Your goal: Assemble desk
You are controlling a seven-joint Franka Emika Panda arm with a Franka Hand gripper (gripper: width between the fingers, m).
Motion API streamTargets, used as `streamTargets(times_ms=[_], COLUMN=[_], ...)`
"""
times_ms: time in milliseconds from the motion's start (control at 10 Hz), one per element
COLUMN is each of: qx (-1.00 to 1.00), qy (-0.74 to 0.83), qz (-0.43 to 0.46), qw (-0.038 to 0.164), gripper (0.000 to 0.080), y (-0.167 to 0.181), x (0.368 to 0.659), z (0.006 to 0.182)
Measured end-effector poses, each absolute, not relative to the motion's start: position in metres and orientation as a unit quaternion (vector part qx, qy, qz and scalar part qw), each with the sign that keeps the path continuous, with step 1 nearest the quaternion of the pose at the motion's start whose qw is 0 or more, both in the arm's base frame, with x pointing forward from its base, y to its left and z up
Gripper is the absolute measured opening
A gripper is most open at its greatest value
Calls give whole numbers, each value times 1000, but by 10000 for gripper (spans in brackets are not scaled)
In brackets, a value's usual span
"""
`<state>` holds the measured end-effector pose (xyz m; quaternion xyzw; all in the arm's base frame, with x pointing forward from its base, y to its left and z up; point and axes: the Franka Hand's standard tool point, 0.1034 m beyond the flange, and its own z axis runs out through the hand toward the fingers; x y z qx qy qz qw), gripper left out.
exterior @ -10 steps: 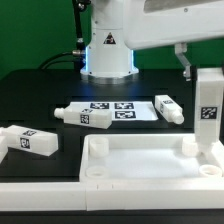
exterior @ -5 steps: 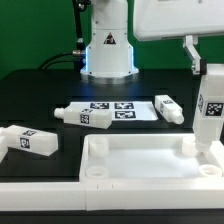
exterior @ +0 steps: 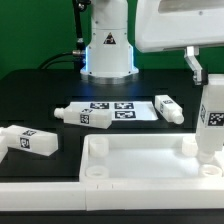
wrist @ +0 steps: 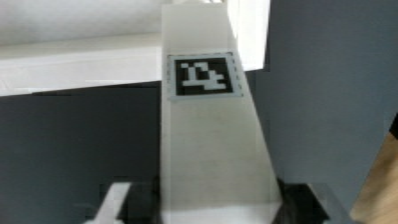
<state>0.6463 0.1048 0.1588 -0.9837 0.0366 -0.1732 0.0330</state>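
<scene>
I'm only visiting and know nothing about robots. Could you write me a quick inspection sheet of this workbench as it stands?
Surface: black table; marker board lies flat in front of the robot base.
Job's things: desk top nearest the camera; held leg upright at its near corner on the exterior view's right, seating unclear; three loose legs lie on the table.
Clutter: nothing seen.
Grippers: hand shut on the held leg.
Cables: what looks like thin leads beside the robot base.
Surroundings: robot base with blue light; green backdrop.
</scene>
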Motion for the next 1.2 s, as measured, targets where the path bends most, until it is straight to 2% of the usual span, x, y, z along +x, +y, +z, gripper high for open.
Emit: streamTargets(times_ms=[300, 700, 1200], qx=[-984, -983, -975], qy=[30, 20, 18], qz=[-175, -182, -220], qw=[29, 32, 36], gripper=[284, 284, 284], y=[100, 117, 116], x=[649, 648, 648], z=[152, 145, 145])
